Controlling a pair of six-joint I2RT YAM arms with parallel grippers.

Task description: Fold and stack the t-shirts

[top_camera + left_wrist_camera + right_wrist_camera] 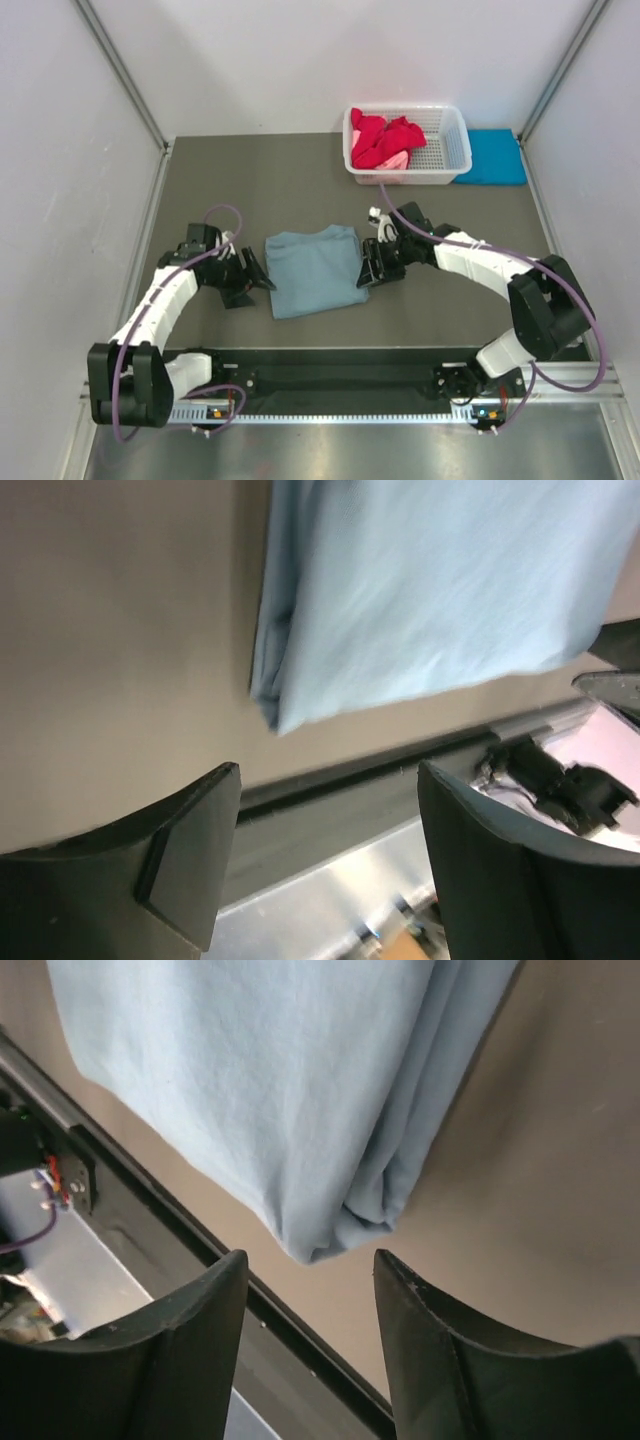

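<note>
While both arms sit low on the bench (250, 190), the grey-blue t-shirt (313, 270) lies folded flat at mid-bench, approx. rectangular, edges fairly even.

Left gripper (262, 282): just beside the shirt's left edge. Fingers (190, 850) spread wide, nothing between them. Wrist view shows the shirt's folded corner ahead of the gap, clear of both tips.

Right gripper (366, 270): at the shirt's right edge. Fingers (180, 1340) also spread, nothing held. Folded corner sits just ahead of the gap; contact w/ cloth cannot be told.

White basket (455, 150): well beyond the shirt, slightly right. Holds red t-shirts (385, 138) and a pink t-shirt (397, 160), bunched, unfolded.

Turquoise t-shirt (495, 157): lies flat beyond the shirt, further right again, against the basket's right side.
</note>
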